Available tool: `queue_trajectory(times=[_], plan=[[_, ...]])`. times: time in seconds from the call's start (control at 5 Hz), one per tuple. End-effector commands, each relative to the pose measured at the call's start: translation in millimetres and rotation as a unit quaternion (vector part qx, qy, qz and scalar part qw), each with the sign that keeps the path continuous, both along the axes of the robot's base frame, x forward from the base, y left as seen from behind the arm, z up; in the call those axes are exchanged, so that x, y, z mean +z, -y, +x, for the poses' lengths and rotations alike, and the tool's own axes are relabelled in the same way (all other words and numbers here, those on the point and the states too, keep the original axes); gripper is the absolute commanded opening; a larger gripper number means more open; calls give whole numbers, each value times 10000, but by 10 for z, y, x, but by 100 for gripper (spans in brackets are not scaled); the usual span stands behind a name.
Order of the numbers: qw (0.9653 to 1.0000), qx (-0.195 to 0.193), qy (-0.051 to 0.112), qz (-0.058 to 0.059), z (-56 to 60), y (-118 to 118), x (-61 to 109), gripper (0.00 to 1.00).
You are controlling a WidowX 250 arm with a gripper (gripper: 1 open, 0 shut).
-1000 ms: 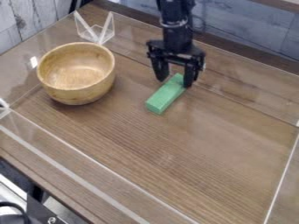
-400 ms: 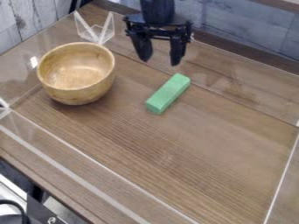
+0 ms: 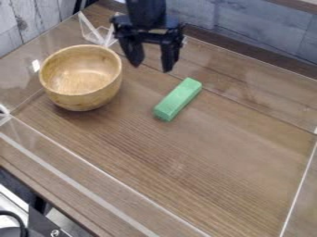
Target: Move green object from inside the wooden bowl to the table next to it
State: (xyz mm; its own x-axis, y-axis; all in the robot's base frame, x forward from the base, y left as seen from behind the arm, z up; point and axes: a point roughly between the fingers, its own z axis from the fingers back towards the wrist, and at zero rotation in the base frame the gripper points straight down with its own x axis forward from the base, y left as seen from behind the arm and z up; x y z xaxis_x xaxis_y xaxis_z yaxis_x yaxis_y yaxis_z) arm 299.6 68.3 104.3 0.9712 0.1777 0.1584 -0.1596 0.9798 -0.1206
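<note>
The green object (image 3: 179,98), a bright green bar, lies flat on the dark brown table (image 3: 210,167) just right of the wooden bowl (image 3: 81,77). Nothing is inside the round tan bowl. My black gripper (image 3: 150,56) hangs above the table behind the block, up and to the left of it, near the bowl's far right side. Its jaws are open and point down with nothing between them.
Clear plastic walls (image 3: 148,199) border the tabletop on all sides. A clear folded plastic piece (image 3: 99,32) stands at the back left behind the bowl. A pale plank wall rises beyond the table.
My open gripper has lifted off the green block and moved back and to the left, toward the bowl's far side. The block stays where it lay.
</note>
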Motion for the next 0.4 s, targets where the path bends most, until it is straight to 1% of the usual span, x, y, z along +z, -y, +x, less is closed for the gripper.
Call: queue_trajectory(times=[0.0,0.2], plan=[[9987,-19,455,243,134,-28,283,100],[9981,-88,484,363,238,42,334,100]])
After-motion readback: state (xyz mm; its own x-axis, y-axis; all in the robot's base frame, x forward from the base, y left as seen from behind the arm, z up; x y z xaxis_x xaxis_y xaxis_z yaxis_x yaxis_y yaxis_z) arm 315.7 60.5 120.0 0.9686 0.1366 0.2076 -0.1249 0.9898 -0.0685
